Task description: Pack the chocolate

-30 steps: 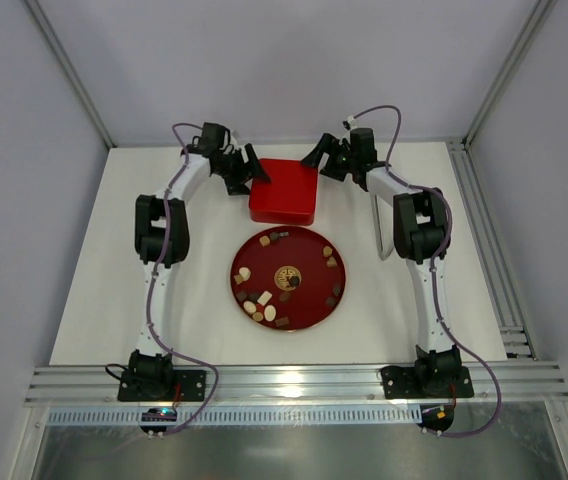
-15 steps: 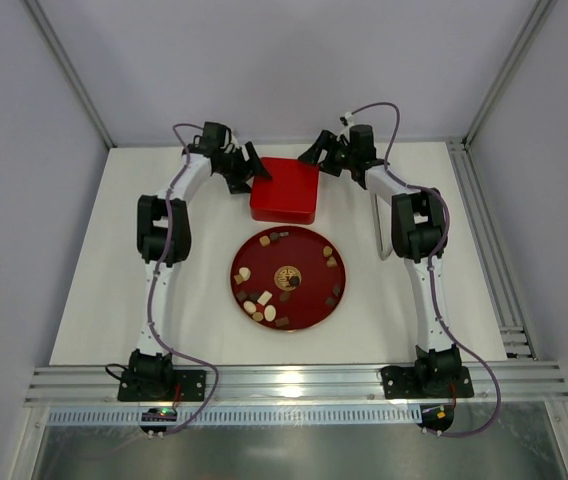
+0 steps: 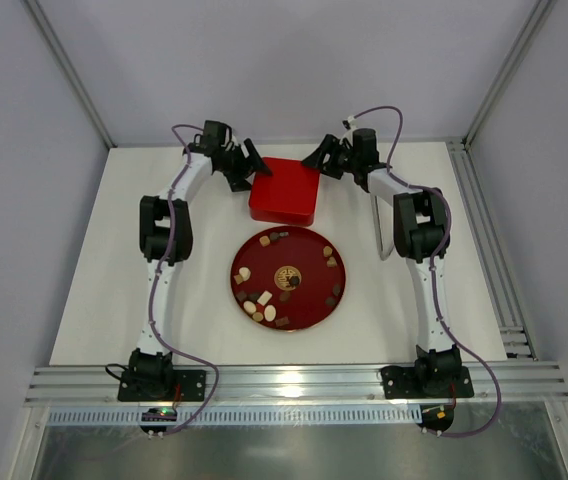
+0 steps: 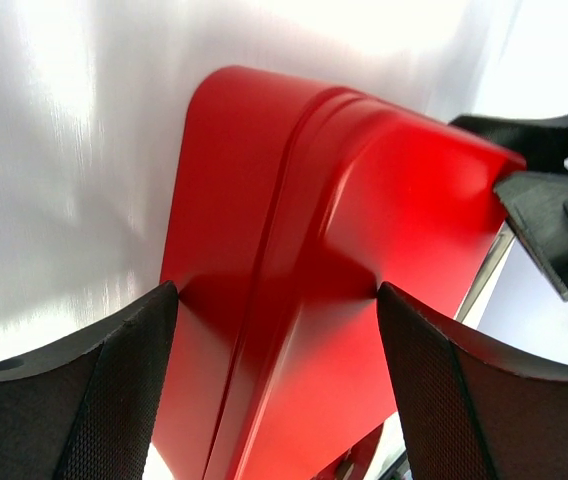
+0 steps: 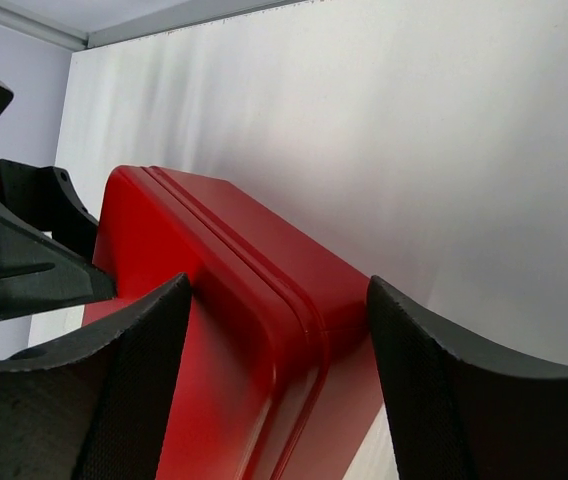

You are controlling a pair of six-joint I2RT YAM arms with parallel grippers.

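Observation:
Several chocolate pieces [image 3: 264,300], dark brown, light brown and cream, lie scattered on a round red plate [image 3: 309,292] at mid-table. A closed red box [image 3: 284,192] sits behind the plate. My left gripper [image 3: 255,170] is open and straddles the box's far left corner; in the left wrist view [image 4: 276,290] the box [image 4: 294,250] fills the gap between the fingers. My right gripper [image 3: 316,160] is open and straddles the far right corner; in the right wrist view [image 5: 279,285] the box [image 5: 244,300] lies between the fingers. A bit of chocolate shows at the bottom edge of the left wrist view.
The plate has a gold emblem [image 3: 286,275] at its centre. A flat white piece [image 3: 383,235] lies by the right arm's elbow. Metal rails [image 3: 484,220] run along the table's right edge, and a wall stands close behind the box.
Both grippers have shifted only slightly at the box's far corners, and the box has turned a touch. The plate and the chocolate have not moved.

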